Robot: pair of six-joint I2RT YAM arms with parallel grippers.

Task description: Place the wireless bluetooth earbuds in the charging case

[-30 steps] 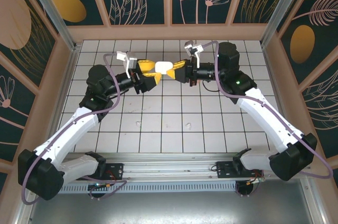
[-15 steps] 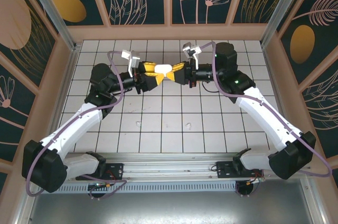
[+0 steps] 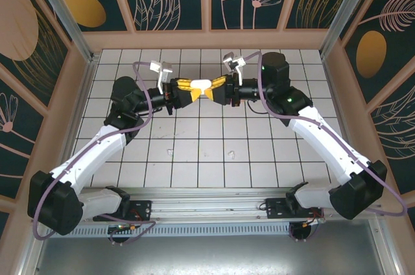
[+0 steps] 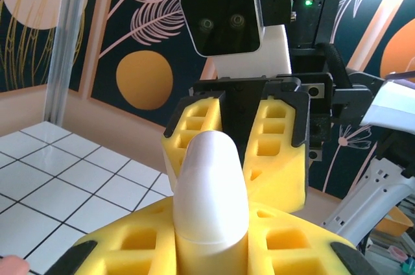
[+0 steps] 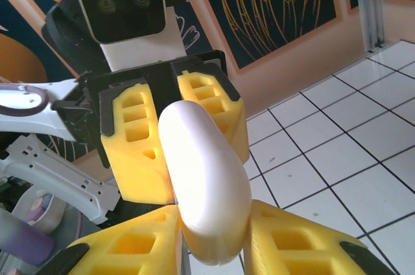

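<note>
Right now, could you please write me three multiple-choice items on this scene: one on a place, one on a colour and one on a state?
1. Where is the charging case?
A. Flat on the tiles by the arm bases
B. Held between the left claw and the right claw
C. Leaning against the right wall

2. What colour are the claw pads?
A. Yellow
B. Blue
C. Red

3. What state is the right claw in?
A. Wide open and empty
B. Shut on the charging case
C. Shut on a cable

Answers:
1 B: the top view shows the white case bridging the two claws' tips.
2 A: both wrist views show yellow blocks on black fingers.
3 B: in the right wrist view its own pads press the case from both sides.
</note>
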